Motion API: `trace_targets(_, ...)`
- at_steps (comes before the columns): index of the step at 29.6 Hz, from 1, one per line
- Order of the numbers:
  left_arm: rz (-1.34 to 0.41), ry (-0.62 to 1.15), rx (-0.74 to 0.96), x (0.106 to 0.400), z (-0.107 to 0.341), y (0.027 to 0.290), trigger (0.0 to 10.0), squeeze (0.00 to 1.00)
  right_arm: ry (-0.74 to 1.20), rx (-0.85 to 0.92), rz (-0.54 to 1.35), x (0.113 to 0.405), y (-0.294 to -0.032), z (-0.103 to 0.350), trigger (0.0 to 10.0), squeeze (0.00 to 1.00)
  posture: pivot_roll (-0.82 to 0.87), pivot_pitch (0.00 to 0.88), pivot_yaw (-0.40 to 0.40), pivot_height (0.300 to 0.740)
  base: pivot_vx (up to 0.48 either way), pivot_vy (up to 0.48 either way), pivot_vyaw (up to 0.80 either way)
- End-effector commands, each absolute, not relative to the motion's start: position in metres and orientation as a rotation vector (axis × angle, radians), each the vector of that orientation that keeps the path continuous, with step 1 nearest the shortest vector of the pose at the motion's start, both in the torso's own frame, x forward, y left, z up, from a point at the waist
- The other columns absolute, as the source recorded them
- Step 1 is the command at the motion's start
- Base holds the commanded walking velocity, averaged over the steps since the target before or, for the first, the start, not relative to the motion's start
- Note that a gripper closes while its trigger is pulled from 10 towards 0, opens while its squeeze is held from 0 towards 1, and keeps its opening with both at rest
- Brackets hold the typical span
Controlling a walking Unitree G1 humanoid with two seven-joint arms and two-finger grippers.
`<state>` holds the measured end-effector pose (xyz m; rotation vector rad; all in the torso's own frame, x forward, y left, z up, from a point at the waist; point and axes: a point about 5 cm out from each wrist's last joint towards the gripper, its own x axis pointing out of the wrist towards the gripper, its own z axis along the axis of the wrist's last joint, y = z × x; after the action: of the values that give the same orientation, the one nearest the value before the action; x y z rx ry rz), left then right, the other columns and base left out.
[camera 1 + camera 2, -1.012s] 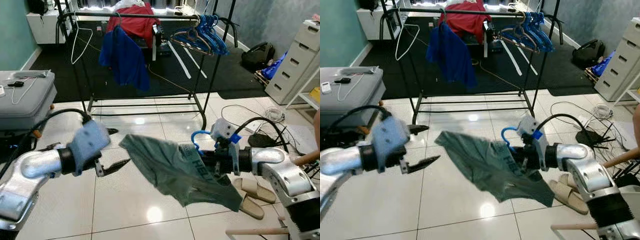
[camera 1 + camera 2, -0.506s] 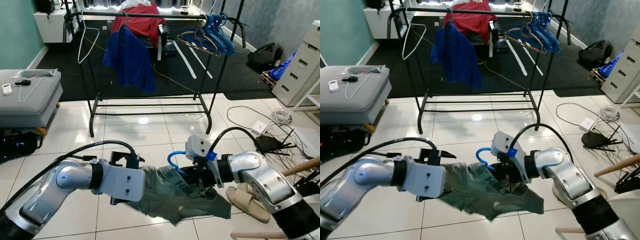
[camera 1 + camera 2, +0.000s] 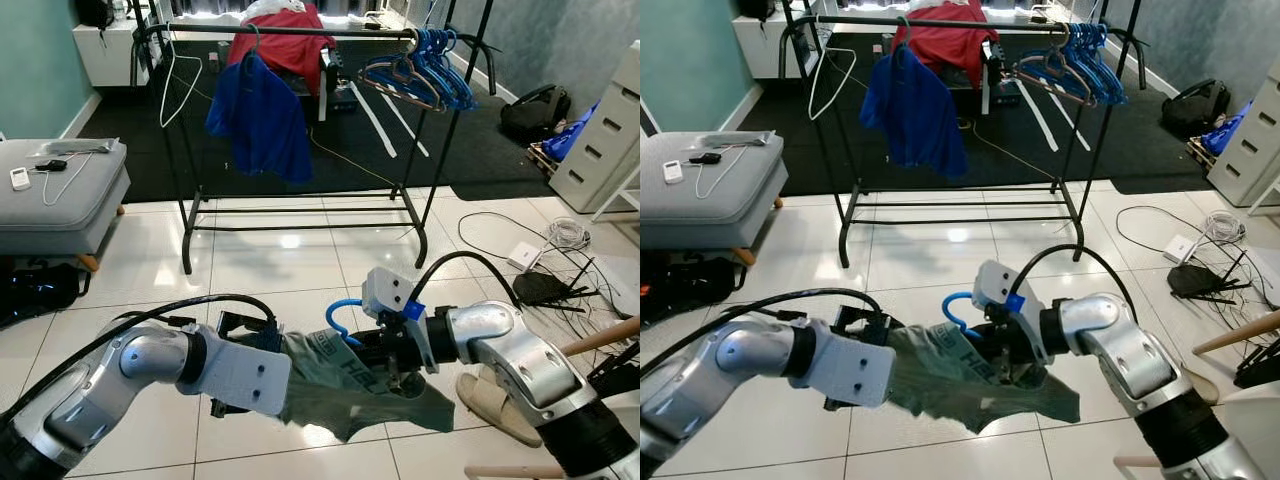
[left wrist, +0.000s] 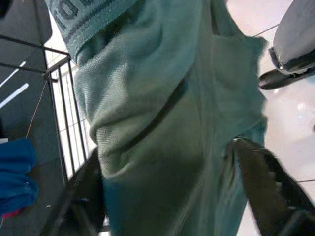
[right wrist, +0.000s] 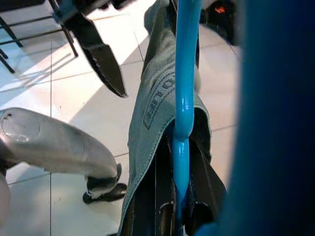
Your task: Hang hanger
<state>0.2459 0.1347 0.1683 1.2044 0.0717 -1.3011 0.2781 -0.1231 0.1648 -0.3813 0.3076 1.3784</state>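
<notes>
A grey-green garment [image 3: 352,382] hangs from a blue hanger whose hook [image 3: 337,318] sticks up at the middle, low over the tiled floor. My right gripper [image 3: 385,355] is shut on the blue hanger [image 5: 181,123] at its neck, with cloth bunched around the fingers. My left gripper [image 3: 272,345] is at the garment's left edge. In the left wrist view its fingers [image 4: 268,184] stand wide apart with the green cloth [image 4: 162,123] between them. The black clothes rack [image 3: 290,32] stands farther back, holding a blue shirt [image 3: 258,120] and several blue hangers [image 3: 428,72], with a red garment lying behind it.
A white wire hanger [image 3: 175,85] hangs at the rack's left end. A grey ottoman [image 3: 60,195] is at the left, slippers [image 3: 495,405] and cables [image 3: 525,265] on the floor at the right, grey drawers [image 3: 605,130] and a black bag [image 3: 530,110] beyond.
My left gripper swung in from the left and reached the garment's edge, fingers now around the cloth. The right gripper with the hanger shifted slightly left; the head view also moved.
</notes>
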Motion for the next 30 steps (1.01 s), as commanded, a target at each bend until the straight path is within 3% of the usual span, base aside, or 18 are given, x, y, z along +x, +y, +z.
trace_targets(1,-1.31,0.118,1.218,0.247,0.161,0.137,0.0,0.0,0.293,-0.39,1.4,0.277,-0.118,0.169,10.0,0.0,-0.03,0.085,-0.011,0.74,0.0,0.0,0.0)
trace_targets(26,-1.384,0.184,1.218,0.241,0.155,0.141,0.0,0.0,0.273,-0.363,1.365,0.279,-0.123,0.176,10.0,0.0,-0.05,0.075,-0.002,0.74,0.0,0.0,0.0)
trace_targets(27,-1.388,0.187,1.218,0.24,0.154,0.141,0.0,0.0,0.264,-0.334,1.363,0.28,-0.123,0.177,10.0,0.33,-0.05,0.065,-0.001,0.74,0.0,0.0,0.0)
trace_targets(28,-1.388,0.187,1.218,0.24,0.154,0.141,0.0,0.0,0.264,-0.334,1.363,0.28,-0.123,0.177,10.0,0.33,-0.05,0.065,-0.001,0.74,0.0,0.0,0.0)
trace_targets(29,-1.39,0.189,1.219,0.24,0.154,0.141,0.0,0.0,0.251,-0.307,1.356,0.282,-0.122,0.18,10.0,1.0,-0.05,0.059,0.0,0.74,0.0,0.0,0.0)
trace_targets(30,-1.39,0.189,1.219,0.24,0.154,0.141,0.0,0.0,0.251,-0.307,1.356,0.282,-0.122,0.18,10.0,1.0,-0.05,0.059,0.0,0.74,0.0,0.0,0.0)
